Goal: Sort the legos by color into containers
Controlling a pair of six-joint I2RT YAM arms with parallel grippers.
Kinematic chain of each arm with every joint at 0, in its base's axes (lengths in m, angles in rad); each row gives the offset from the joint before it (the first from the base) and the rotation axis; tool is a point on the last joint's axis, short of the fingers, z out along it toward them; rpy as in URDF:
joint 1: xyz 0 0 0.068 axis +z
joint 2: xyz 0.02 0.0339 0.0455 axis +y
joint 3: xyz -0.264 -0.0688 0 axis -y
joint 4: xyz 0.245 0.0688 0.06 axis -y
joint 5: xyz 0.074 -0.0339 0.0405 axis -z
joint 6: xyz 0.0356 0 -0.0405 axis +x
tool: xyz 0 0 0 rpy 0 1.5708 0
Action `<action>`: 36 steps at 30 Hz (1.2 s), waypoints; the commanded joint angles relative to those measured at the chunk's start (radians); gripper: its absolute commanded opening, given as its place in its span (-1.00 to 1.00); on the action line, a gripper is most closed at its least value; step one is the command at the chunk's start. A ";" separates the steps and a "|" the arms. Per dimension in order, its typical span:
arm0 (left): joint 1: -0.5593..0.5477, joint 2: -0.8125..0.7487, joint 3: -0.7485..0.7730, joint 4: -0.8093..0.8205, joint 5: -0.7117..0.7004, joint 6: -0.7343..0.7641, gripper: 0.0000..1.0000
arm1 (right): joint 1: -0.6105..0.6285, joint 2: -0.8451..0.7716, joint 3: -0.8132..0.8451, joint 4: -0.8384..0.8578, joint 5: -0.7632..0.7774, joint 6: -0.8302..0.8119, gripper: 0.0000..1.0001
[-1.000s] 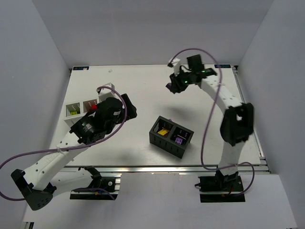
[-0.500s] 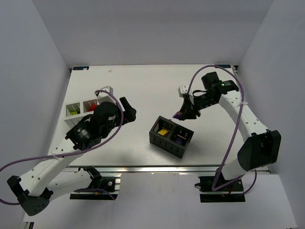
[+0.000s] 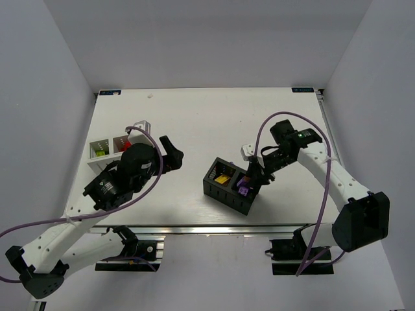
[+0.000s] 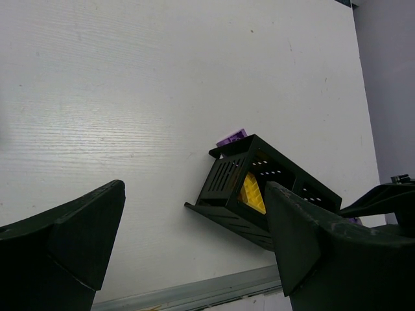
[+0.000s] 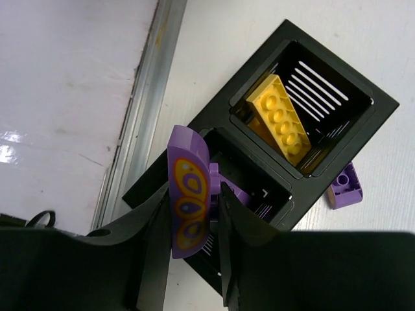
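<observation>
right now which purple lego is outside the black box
The purple brick on the table beside the black box; others are in the right gripper or inside.

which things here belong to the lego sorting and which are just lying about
Job: black box, white box, yellow brick, purple piece in the right gripper, loose purple brick beside the black box, red brick, green brick.
Just there: blue tags at the far corners, metal rail, purple cables.
</observation>
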 commanded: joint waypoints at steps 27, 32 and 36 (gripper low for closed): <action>0.003 -0.041 -0.009 0.005 0.043 -0.011 0.96 | 0.014 -0.097 0.077 0.353 0.051 0.436 0.34; 0.003 -0.035 -0.004 0.005 0.049 -0.003 0.96 | 0.009 -0.109 0.103 0.558 0.130 0.798 0.44; 0.003 -0.036 -0.003 0.022 0.072 0.014 0.96 | -0.012 -0.060 0.168 0.633 0.238 0.961 0.61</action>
